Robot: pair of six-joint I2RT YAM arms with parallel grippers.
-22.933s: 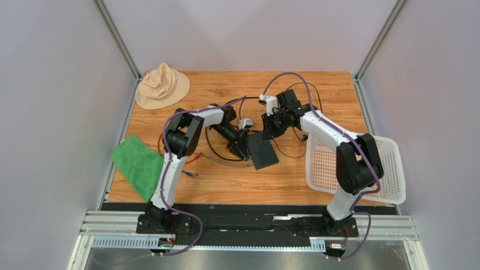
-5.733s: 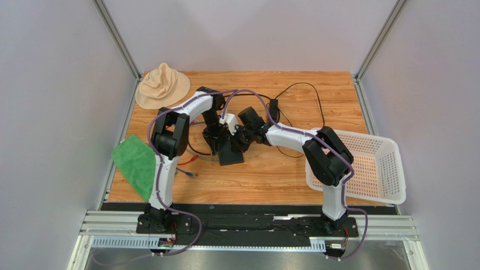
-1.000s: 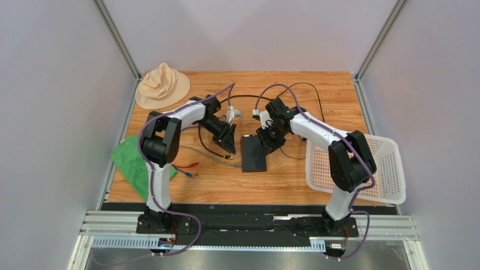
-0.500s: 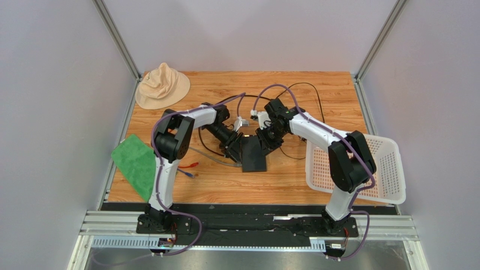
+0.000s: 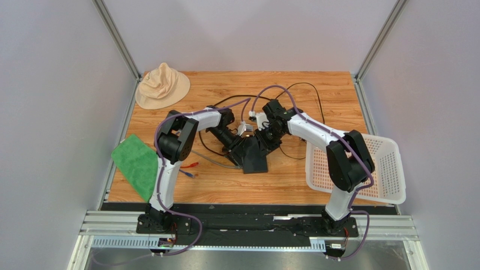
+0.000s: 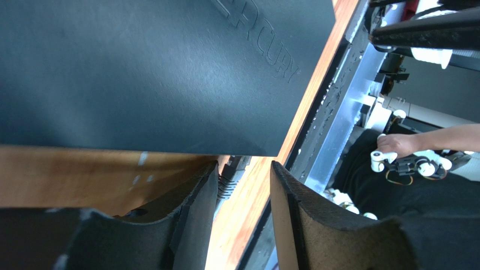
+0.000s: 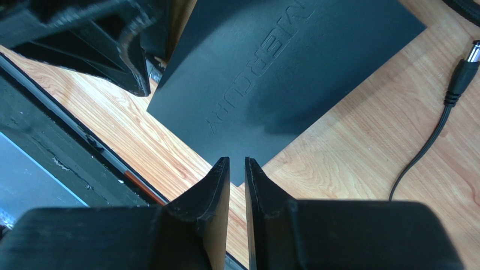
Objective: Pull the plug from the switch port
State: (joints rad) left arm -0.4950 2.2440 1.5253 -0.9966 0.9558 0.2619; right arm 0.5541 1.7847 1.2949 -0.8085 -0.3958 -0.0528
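The switch [image 5: 256, 159] is a flat matte-black box lying mid-table. It fills the top of the left wrist view [image 6: 146, 73] and shows its embossed lettering in the right wrist view [image 7: 276, 73]. My left gripper [image 5: 236, 147] is at its left edge and stands open [image 6: 243, 169]. The clear ribbed plug [image 6: 231, 177] sits between the fingers, against the left one and just under the switch's edge. The port itself is hidden. My right gripper [image 5: 263, 140] hovers over the switch's far end, its fingers almost together [image 7: 237, 162] above a corner with nothing between them.
A beige hat [image 5: 162, 84] lies at the back left and a green cloth [image 5: 137, 164] at the left edge. A white basket [image 5: 360, 169] overhangs the right edge. A black cable [image 5: 304, 87] loops behind the arms, its barrel connector [image 7: 465, 66] lying loose on the wood.
My left gripper has moved right, from beside the switch to its left edge, and now straddles the plug. The switch has turned slightly. My right gripper stays over the far end.
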